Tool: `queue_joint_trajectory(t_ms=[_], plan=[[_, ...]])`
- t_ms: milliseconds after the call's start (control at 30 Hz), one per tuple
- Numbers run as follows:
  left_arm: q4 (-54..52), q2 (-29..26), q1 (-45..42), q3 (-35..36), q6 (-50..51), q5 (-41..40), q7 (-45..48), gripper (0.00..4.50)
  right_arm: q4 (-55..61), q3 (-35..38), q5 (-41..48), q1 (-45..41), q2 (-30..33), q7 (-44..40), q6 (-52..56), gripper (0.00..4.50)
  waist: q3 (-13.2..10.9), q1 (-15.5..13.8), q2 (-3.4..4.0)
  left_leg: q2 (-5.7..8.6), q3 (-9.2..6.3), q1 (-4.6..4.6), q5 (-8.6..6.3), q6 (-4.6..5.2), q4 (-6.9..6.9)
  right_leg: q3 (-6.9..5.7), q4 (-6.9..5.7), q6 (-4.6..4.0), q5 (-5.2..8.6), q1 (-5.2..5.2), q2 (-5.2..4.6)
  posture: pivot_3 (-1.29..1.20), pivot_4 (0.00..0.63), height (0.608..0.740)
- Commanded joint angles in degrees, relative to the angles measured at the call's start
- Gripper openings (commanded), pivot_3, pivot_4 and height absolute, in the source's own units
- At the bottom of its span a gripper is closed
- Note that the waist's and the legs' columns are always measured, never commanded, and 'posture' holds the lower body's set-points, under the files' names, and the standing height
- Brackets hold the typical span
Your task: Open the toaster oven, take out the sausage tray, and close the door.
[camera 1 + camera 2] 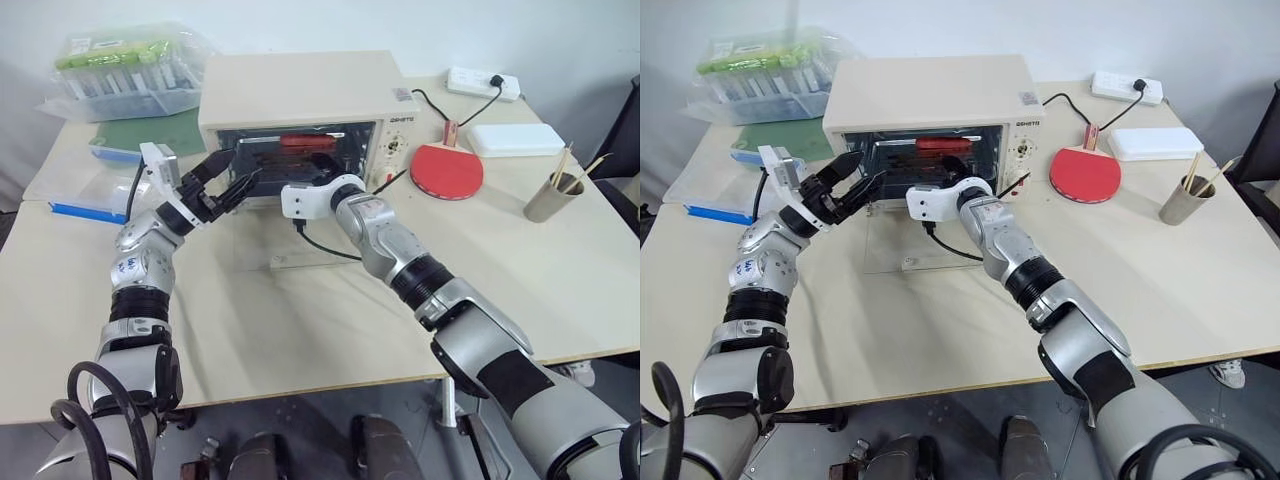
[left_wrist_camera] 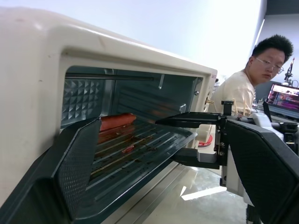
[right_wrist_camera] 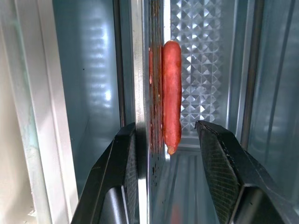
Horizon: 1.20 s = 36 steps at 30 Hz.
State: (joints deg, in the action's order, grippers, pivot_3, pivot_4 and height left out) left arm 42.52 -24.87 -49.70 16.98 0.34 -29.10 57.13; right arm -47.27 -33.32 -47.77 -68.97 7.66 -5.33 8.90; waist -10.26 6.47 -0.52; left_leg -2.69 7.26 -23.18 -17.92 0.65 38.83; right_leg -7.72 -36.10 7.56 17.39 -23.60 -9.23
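Observation:
The cream toaster oven (image 1: 300, 85) stands at the back of the table. Its glass door (image 1: 902, 245) is folded down flat in front of it. Inside, the sausage tray (image 2: 140, 149) rests on its rails with one red sausage (image 3: 171, 107) near the back. My right gripper (image 3: 166, 128) is at the oven mouth, open. One finger is on each side of the tray's front edge, and the sausage's end shows between them. My left gripper (image 1: 243, 165) hovers open by the left side of the opening, with nothing in it.
A red paddle (image 1: 447, 170), a white box (image 1: 515, 138), a power strip (image 1: 484, 82) and a cup of sticks (image 1: 553, 197) lie to the right. Clear plastic boxes (image 1: 125, 70) and a green mat (image 1: 150, 130) are at the left. A person (image 2: 261, 70) sits beyond the table.

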Motion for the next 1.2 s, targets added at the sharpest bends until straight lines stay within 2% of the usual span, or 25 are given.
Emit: queue_joint_trajectory(t_ms=[33, 133, 167, 233, 367, 400, 633, 867, 1200], plan=[[-4.4, -1.1, 1.5, 1.5, 0.5, -1.0, -0.4, 4.50, -3.1, 0.8, 0.8, -3.2, -1.2, 2.8, -0.9, 2.01, 0.0, 0.1, 0.00, 0.00, -0.01, 0.00, 0.00, 0.00, -0.01, 0.00, 0.00, 0.00, 0.00, 0.00, 0.00, 0.00, 0.150, 0.740], [-5.7, -1.0, 2.5, 1.8, 1.0, -1.1, -0.9, 4.50, -6.1, 0.2, 0.7, -3.9, -1.8, 4.3, -2.0, 2.01, 0.0, 0.1, 0.00, 0.00, -0.07, 0.00, 0.00, 0.00, -0.02, 0.00, -0.01, 0.00, 0.00, 0.00, 0.00, 0.00, 0.150, 0.740], [-6.2, -0.9, 2.7, 1.9, 1.1, -1.1, -1.1, 4.50, -7.1, 0.1, 0.9, -4.0, -2.0, 4.8, -2.1, 1.84, 0.0, 0.0, 0.00, 0.00, -0.11, 0.00, 0.00, 0.00, -0.01, 0.00, -0.02, 0.00, 0.00, 0.01, 0.00, 0.00, 0.150, 0.740], [-7.1, -0.9, 3.3, 2.1, 1.5, -1.1, -1.3, 4.50, -8.0, 0.2, 1.0, -4.1, -2.3, 6.2, -2.3, 1.47, 0.0, 0.0, 0.00, 0.00, -0.17, 0.00, 0.00, 0.00, -0.01, 0.00, -0.02, 0.00, 0.00, 0.02, 0.00, 0.00, 0.150, 0.740], [-8.3, -1.0, 4.2, 2.3, 2.2, -1.3, -1.4, 4.50, -7.6, 0.2, 1.1, -3.8, -2.2, 6.9, -2.6, 0.15, 0.0, 0.0, 0.00, 0.01, -0.18, 0.00, 0.00, 0.00, -0.01, 0.01, -0.01, 0.00, 0.00, 0.03, 0.00, 0.00, 0.150, 0.740], [-8.6, -1.1, 4.5, 2.4, 2.4, -1.4, -1.4, 4.50, -7.1, 0.2, 1.1, -3.6, -2.0, 7.0, -2.6, 0.04, 0.0, 0.0, 0.00, 0.01, -0.19, -0.01, 0.00, 0.00, -0.01, 0.01, -0.01, 0.00, 0.00, 0.02, 0.00, 0.00, 0.150, 0.740], [-10.9, -1.7, 5.9, 2.8, 4.9, -1.9, -0.8, 4.50, 2.1, 0.4, 0.7, 0.5, -0.3, 5.5, -1.7, 0.04, 0.0, 0.0, 0.00, 0.01, -0.22, -0.02, 0.00, 0.00, -0.07, 0.00, -0.01, 0.00, 0.00, 0.02, 0.00, 0.00, 0.150, 0.740], [-11.3, -2.3, 6.1, 3.2, 6.2, -2.1, -0.6, 4.50, 19.3, 0.0, -1.1, 8.8, 3.0, -0.6, 0.4, 0.04, 0.0, -0.1, 0.00, 0.02, -0.24, -0.02, 0.00, 0.00, -0.09, -0.01, -0.01, 0.00, 0.00, 0.01, 0.00, 0.00, 0.150, 0.740], [-12.3, -2.9, 6.7, 3.8, 7.9, -2.7, -0.2, 4.50, 33.8, 0.7, -2.6, 15.1, 6.1, -6.9, 1.0, 0.04, 0.0, -0.1, 0.00, 0.02, -0.23, -0.02, 0.00, 0.00, -0.09, 0.00, 0.01, 0.00, 0.00, 0.00, 0.01, 0.00, 0.150, 0.740]])
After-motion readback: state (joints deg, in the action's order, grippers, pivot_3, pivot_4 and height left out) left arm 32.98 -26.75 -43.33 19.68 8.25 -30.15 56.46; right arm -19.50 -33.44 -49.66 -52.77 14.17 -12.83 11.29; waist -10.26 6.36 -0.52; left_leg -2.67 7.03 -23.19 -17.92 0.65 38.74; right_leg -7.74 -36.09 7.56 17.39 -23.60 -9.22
